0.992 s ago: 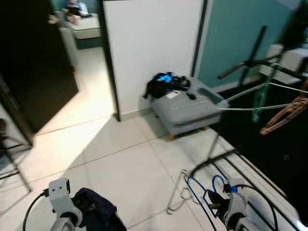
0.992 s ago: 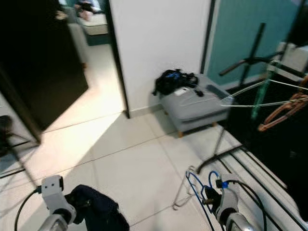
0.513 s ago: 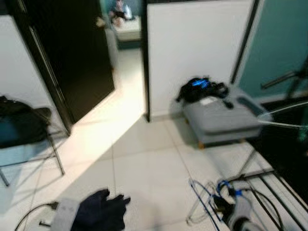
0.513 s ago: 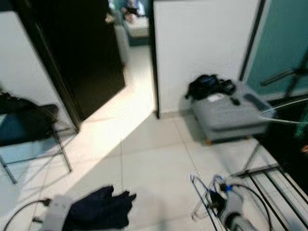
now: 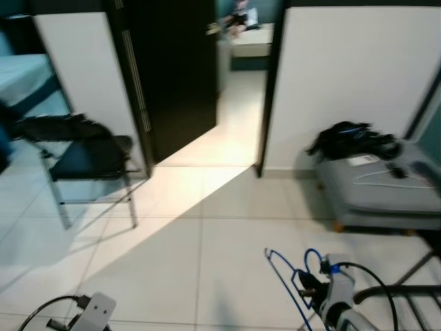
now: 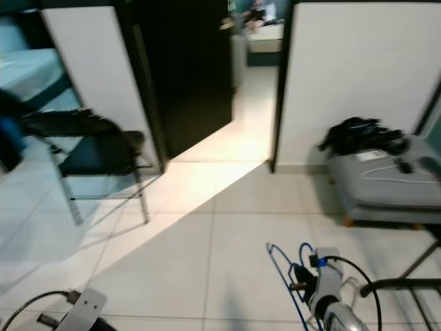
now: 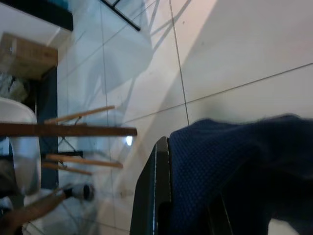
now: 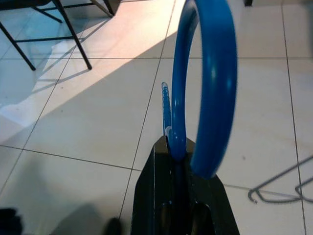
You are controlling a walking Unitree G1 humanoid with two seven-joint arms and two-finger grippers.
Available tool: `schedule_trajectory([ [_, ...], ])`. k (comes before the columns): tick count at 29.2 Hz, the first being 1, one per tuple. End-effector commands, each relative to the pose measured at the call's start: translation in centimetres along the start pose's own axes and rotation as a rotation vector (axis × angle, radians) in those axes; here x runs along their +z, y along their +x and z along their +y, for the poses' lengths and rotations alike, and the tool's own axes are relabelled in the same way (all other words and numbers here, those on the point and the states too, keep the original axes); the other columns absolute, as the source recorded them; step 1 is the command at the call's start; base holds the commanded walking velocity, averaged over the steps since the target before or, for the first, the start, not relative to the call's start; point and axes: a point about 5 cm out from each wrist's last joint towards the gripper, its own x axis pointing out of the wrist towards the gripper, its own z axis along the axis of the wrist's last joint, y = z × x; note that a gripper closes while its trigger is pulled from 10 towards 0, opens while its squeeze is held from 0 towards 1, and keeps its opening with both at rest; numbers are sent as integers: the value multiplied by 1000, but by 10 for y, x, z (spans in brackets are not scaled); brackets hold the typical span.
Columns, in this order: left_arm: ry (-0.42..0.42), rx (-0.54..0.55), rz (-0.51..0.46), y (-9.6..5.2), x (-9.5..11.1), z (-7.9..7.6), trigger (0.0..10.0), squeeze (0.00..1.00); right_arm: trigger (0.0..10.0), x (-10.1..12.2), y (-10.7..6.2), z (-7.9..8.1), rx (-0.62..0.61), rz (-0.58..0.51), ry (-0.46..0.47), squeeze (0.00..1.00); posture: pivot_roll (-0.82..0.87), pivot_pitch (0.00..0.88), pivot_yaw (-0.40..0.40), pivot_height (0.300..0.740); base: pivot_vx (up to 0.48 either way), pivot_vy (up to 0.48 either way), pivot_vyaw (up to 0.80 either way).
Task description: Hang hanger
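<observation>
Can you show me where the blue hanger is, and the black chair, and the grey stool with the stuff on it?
blue hanger (image 8: 215,93): right wrist view, on its round hook.
black chair (image 5: 89,155): left eye view, on the seat.
grey stool (image 5: 372,196): left eye view, on its cushion's front side.

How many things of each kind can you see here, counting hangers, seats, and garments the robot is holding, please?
Hangers: 2, the blue hanger in the right tool and a wire hanger on the floor.
Seats: 2, the folding chair and the grey ottoman.
Held garments: 1, the navy cloth in the left tool.
Total: 5
</observation>
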Motion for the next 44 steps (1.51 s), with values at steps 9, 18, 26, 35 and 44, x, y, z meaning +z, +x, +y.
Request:
schedule_trajectory([
  [9,55,46,-37,2,5,1,10000,0,10000,10,18,22,19,-21,-6,0,49,31,8,740,0,0,774],
  [18,65,71,-75,5,16,-1,10000,0,10000,18,30,28,13,-6,-4,0,88,9,-57,740,0,0,773],
  [26,60,85,-115,9,30,-6,10000,0,10000,35,48,42,17,11,-3,0,39,1,-75,740,0,0,775],
  [35,41,117,-191,6,43,-3,10000,0,10000,45,55,56,0,-48,34,0,58,17,-100,740,0,0,684],
  [44,31,134,-233,-1,54,-1,10000,0,10000,36,37,33,-5,-79,43,0,55,17,-97,740,0,0,0],
])
